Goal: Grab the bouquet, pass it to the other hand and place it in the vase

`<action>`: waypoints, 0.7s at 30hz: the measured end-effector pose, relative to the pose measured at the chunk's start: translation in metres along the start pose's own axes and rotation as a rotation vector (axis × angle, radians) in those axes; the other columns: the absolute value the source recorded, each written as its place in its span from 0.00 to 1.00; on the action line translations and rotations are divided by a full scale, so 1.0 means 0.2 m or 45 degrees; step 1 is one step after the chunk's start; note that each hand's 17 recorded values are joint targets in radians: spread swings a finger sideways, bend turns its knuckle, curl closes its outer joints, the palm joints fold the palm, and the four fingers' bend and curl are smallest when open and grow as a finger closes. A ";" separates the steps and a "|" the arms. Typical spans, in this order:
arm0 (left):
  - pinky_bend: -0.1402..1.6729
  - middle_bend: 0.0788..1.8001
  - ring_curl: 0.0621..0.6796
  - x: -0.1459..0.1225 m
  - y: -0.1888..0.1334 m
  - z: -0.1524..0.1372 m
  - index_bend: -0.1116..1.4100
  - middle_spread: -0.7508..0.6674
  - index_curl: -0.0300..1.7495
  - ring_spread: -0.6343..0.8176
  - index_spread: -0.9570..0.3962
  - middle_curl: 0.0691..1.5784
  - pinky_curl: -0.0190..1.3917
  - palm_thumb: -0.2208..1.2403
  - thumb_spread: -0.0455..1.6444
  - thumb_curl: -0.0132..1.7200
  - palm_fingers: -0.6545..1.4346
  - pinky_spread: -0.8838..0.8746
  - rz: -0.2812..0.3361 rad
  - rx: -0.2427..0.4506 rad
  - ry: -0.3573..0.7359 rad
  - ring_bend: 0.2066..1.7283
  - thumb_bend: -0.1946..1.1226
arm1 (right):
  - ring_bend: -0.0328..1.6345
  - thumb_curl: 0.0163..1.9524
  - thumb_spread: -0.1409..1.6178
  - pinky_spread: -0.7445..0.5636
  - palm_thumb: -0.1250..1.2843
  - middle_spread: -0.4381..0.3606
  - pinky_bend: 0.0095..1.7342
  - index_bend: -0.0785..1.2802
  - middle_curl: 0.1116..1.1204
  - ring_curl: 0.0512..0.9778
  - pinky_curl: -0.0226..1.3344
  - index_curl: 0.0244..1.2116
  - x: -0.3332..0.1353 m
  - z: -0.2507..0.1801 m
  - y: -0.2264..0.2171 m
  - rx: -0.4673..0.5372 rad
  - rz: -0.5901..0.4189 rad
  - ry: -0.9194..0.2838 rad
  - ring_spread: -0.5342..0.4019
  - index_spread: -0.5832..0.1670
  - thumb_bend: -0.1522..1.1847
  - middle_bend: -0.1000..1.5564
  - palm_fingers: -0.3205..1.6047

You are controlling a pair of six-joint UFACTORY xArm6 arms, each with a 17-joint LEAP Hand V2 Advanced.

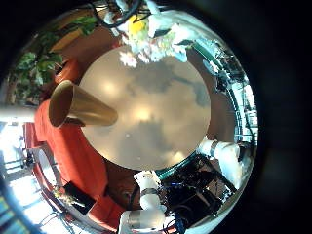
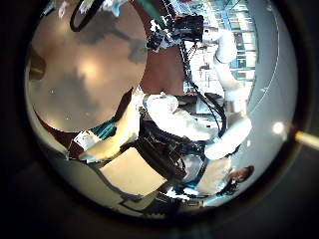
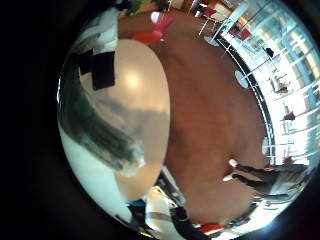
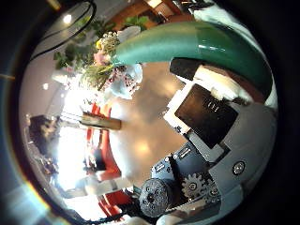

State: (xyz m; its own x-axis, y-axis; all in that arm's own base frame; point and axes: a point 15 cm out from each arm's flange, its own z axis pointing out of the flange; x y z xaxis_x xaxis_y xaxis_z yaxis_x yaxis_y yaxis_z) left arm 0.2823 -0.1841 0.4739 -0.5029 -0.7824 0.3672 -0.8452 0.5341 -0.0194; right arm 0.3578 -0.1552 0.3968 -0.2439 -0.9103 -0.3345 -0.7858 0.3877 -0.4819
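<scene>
The bouquet [image 4: 117, 66] is close to my right palm. Its long wrapped stem [image 4: 211, 42] crosses the right thumb side palm view, and my right hand's fingers [image 4: 211, 108] curl beside it. In the left little finger side palm view the bouquet [image 1: 146, 39] is held over the far rim of the round table [image 1: 166, 117]. The cone-shaped vase [image 1: 73, 105] stands near the table's edge, away from the bouquet, and shows in the right thumb side palm view [image 4: 98, 120]. My left hand [image 2: 135, 144] is high over the table and holds nothing.
A robot arm [image 1: 144, 205] rises beside the table, and a second arm [image 1: 229, 161] stands near it. A curved sofa [image 1: 68, 156] runs along the table's side by the vase. Potted plants [image 1: 39, 60] stand behind it. Bare floor [image 3: 210, 120] lies beyond the table [image 3: 150, 90].
</scene>
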 end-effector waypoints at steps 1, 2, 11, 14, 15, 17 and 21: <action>0.18 0.09 0.14 0.00 0.00 -0.01 0.20 0.69 0.23 0.76 0.75 0.22 0.23 0.45 0.68 0.21 0.46 0.75 -0.004 0.007 0.009 0.22 0.13 | 0.89 0.51 0.57 0.44 0.90 0.41 0.73 0.89 0.66 0.68 0.64 0.77 0.00 -0.02 -0.03 0.036 0.027 -0.035 0.37 0.45 0.16 0.88 0.76; 0.18 0.09 0.14 0.00 0.00 -0.02 0.20 0.68 0.23 0.75 0.75 0.22 0.23 0.45 0.68 0.21 0.47 0.75 -0.013 0.016 0.019 0.22 0.13 | 0.89 0.51 0.57 0.44 0.90 0.41 0.73 0.89 0.66 0.68 0.65 0.77 -0.01 -0.04 -0.06 0.071 0.052 -0.070 0.38 0.45 0.16 0.88 0.76; 0.18 0.11 0.14 0.03 -0.03 -0.08 0.20 0.65 0.24 0.72 0.74 0.23 0.22 0.45 0.68 0.21 0.49 0.73 -0.061 0.082 0.138 0.23 0.13 | 0.89 0.56 0.56 0.44 0.90 0.42 0.71 0.90 0.64 0.67 0.68 0.75 -0.25 -0.15 -0.20 0.210 0.226 -0.528 0.38 0.47 0.16 0.89 0.77; 0.18 0.11 0.14 0.05 -0.06 -0.08 0.20 0.65 0.24 0.72 0.74 0.23 0.22 0.42 0.68 0.21 0.49 0.73 -0.064 0.094 0.182 0.23 0.12 | 0.90 0.58 0.56 0.43 0.90 0.42 0.70 0.91 0.64 0.67 0.68 0.74 -0.40 -0.19 -0.16 0.140 0.220 -0.757 0.38 0.48 0.16 0.89 0.77; 0.18 0.11 0.14 0.06 -0.07 -0.09 0.20 0.65 0.25 0.71 0.74 0.23 0.22 0.41 0.68 0.21 0.49 0.73 -0.066 0.108 0.204 0.23 0.12 | 0.90 0.58 0.56 0.43 0.89 0.42 0.70 0.91 0.63 0.67 0.69 0.74 -0.46 -0.22 -0.15 0.115 0.216 -0.849 0.38 0.48 0.15 0.89 0.77; 0.18 0.11 0.14 0.08 -0.10 -0.12 0.20 0.64 0.25 0.71 0.74 0.23 0.22 0.39 0.68 0.20 0.49 0.72 -0.072 0.146 0.259 0.23 0.12 | 0.90 0.59 0.56 0.43 0.89 0.42 0.70 0.91 0.63 0.67 0.69 0.74 -0.56 -0.28 -0.13 0.079 0.203 -1.002 0.38 0.48 0.15 0.89 0.77; 0.18 0.11 0.14 0.14 -0.17 -0.20 0.19 0.64 0.25 0.71 0.74 0.23 0.22 0.37 0.67 0.20 0.49 0.73 -0.059 0.243 0.385 0.24 0.12 | 0.90 0.61 0.56 0.43 0.89 0.42 0.69 0.91 0.63 0.67 0.70 0.73 -0.72 -0.39 -0.08 0.012 0.159 -1.231 0.38 0.49 0.15 0.89 0.77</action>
State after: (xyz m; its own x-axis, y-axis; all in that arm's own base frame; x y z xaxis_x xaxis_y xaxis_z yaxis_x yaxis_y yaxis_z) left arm 0.3040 -0.2114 0.5224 -0.4115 -0.6590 0.6296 -0.8986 0.4087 -0.1595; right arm 0.3618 -0.0426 0.5159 0.2502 -0.3522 -0.9019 -0.7803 0.4781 -0.4032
